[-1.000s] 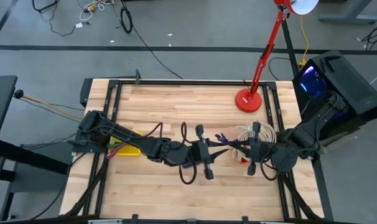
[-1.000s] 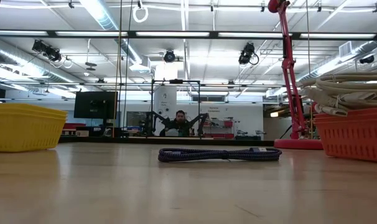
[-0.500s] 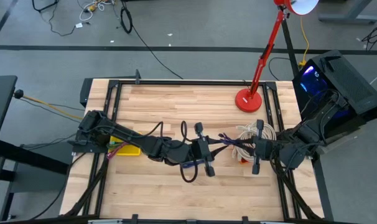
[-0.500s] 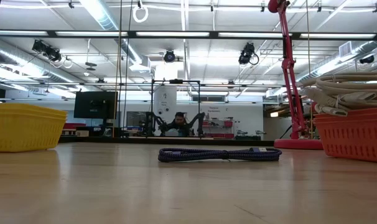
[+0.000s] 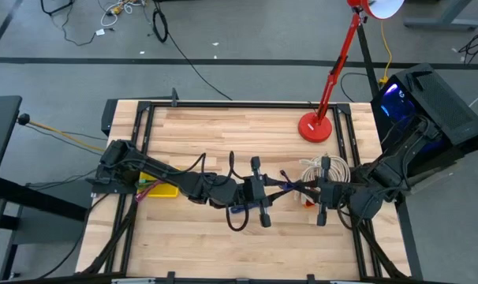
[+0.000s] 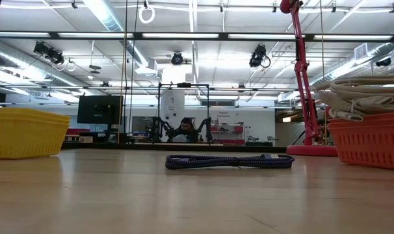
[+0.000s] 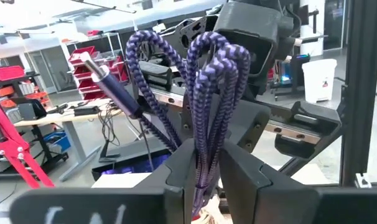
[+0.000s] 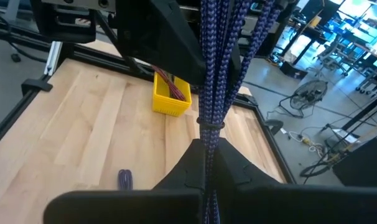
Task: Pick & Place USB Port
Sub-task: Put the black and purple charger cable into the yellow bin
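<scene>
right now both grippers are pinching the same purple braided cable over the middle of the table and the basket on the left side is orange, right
Not quite: the basket on the left side is yellow, as the right wrist view shows; the orange one is on the right. The rest holds: the left gripper and the right gripper are both shut on the purple braided cable over the middle of the table.

No legible text or labels
</scene>
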